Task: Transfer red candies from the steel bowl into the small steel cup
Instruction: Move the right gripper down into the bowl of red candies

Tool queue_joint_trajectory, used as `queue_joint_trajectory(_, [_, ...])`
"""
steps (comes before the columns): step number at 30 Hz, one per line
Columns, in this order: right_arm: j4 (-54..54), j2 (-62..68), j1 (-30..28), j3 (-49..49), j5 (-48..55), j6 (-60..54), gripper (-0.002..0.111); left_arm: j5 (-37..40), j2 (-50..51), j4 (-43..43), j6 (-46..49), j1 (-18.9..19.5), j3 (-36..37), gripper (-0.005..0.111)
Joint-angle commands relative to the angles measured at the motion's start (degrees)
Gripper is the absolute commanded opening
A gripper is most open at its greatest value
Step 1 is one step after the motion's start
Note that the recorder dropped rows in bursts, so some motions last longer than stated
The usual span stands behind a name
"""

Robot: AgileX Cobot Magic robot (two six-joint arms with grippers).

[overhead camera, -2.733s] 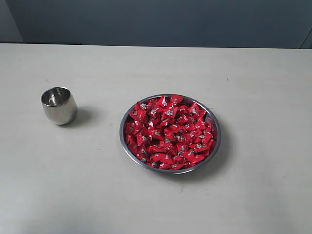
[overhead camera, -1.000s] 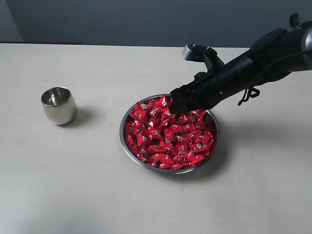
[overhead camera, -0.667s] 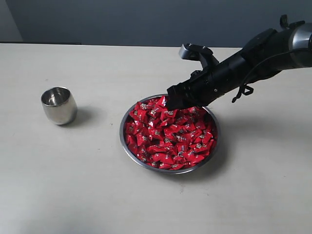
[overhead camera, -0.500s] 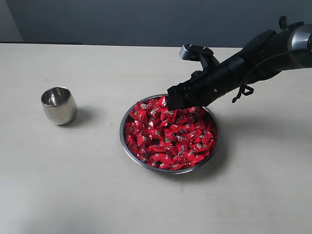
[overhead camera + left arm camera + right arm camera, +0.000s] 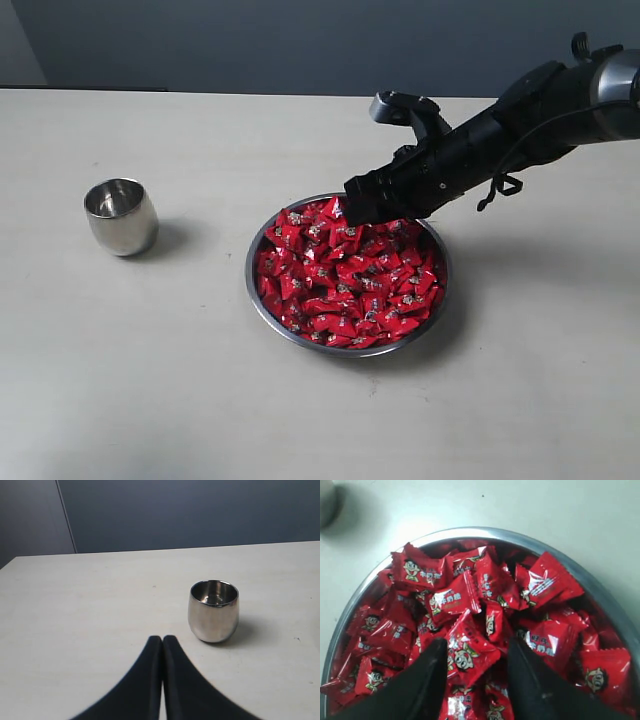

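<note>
The steel bowl (image 5: 437,300) sits mid-table, heaped with red candies (image 5: 345,285). My right gripper (image 5: 352,212) reaches in from the right and dips into the pile at the bowl's far rim. In the right wrist view the right gripper (image 5: 476,649) is open, its two black fingers (image 5: 432,675) straddling one candy (image 5: 470,655) on top of the heap without pinching it. The small steel cup (image 5: 120,216) stands upright and empty at the left. In the left wrist view my left gripper (image 5: 162,639) is shut and empty, the cup well ahead of its tips and off to the right (image 5: 213,611).
The pale table (image 5: 150,380) stretches around bowl and cup, with a dark wall (image 5: 300,40) behind its far edge. The right arm (image 5: 520,120) slants over the table's right side.
The right arm came into view and lowered its open gripper onto the candies at the bowl's far rim; over the last half second it has held almost still.
</note>
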Motion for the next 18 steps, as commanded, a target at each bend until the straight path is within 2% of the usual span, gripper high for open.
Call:
queue_joint_trajectory(1, [-0.43,-0.03,0.08,-0.35,-0.22,0.25,0.039,-0.09,-0.26,-0.12,-0.07,0.03,0.22,0.000])
queue_joint_trajectory(18, [0.58,-0.03,0.08,-0.35,-0.40,0.62,0.039,-0.09,-0.26,-0.12,-0.07,0.03,0.22,0.000])
